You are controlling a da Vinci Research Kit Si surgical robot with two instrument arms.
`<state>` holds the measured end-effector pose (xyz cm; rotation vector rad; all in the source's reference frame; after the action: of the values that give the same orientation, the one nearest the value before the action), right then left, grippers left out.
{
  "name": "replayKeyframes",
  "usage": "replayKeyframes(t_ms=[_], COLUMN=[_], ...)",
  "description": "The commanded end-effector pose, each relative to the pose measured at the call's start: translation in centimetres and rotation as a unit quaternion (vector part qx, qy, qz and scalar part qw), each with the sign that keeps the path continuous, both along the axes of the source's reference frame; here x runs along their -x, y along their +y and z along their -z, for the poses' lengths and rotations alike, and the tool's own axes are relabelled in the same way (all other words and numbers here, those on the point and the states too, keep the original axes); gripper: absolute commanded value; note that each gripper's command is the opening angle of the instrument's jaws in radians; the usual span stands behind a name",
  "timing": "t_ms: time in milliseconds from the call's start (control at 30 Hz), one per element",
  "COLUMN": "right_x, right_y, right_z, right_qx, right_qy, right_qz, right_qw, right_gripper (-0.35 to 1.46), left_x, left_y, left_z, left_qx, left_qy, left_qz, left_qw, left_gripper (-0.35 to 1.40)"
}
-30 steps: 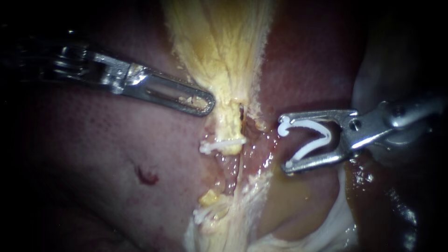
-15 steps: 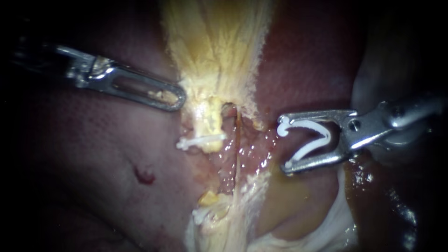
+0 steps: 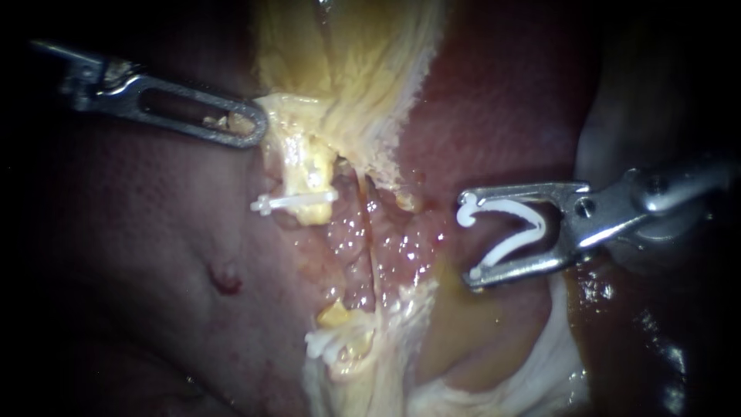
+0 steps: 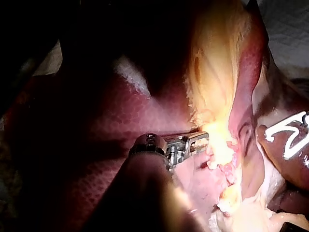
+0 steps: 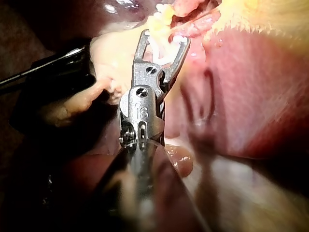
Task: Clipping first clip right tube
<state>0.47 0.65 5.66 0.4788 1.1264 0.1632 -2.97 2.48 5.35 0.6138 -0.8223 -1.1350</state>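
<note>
**Right instrument holding an open clip, short of the right tube**

My right instrument [image 3: 468, 238] comes in from the right with its jaws spread wide. Both jaws bear on the white clip [image 3: 509, 205] seated between them. The clip's two legs are splayed in a V, one end against each jaw tip, with the bend set back toward the pivot. The right wrist camera shows me the same: the clip cradled between the spread jaws, with pale tissue just ahead of the tips.

The tips point toward the right tube [image 3: 369, 239], a thin pale strand running down through the wet, glistening bed. The jaws stand apart from it, off to its right, with a strip of shiny pink tissue between them. The clip is not yet around the tube.

Just left of that strand is a stubby yellow stump [image 3: 309, 174] with a closed clip [image 3: 297, 202] lying across it, one end poking out to the left.

Further out, my left instrument [image 3: 258, 130] comes in from the upper left. Its jaws lie together, closed on the edge of the yellow tissue [image 3: 287, 108], which is drawn out to a corner at the tip. Flecks of yellow show through the slot in the jaw. From the left wrist camera I see the tip pressed into that same yellow edge.

Dark red liver [image 3: 139, 232] fills the area below the left instrument, with a small red mark [image 3: 225, 278] on its surface.
</note>
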Motion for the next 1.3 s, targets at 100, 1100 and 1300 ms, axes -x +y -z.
replayKeyframes(t_ms=[100, 1100, 1300], right_x=[-0.04, -0.6, -0.65], right_y=[-0.03, -0.4, -0.39], right_z=[-0.04, -1.2, -1.33], right_qx=[0.0, -0.151, -0.153], right_qy=[0.002, -0.023, -0.023], right_qz=[0.003, -0.02, -0.019], right_qw=[1.0, 0.9881, 0.9877], right_gripper=[0.49, 0.49, 0.49], left_x=[0.0, 0.0, 0.0], left_y=[-0.01, -0.09, -0.1], left_z=[0.01, 0.15, 0.15], left_qx=[-0.001, -0.005, -0.005], left_qy=[0.0, -0.004, -0.004], left_qz=[0.0, -0.002, -0.002], left_qw=[1.0, 1.0, 1.0], left_gripper=[-0.35, -0.35, -0.35])
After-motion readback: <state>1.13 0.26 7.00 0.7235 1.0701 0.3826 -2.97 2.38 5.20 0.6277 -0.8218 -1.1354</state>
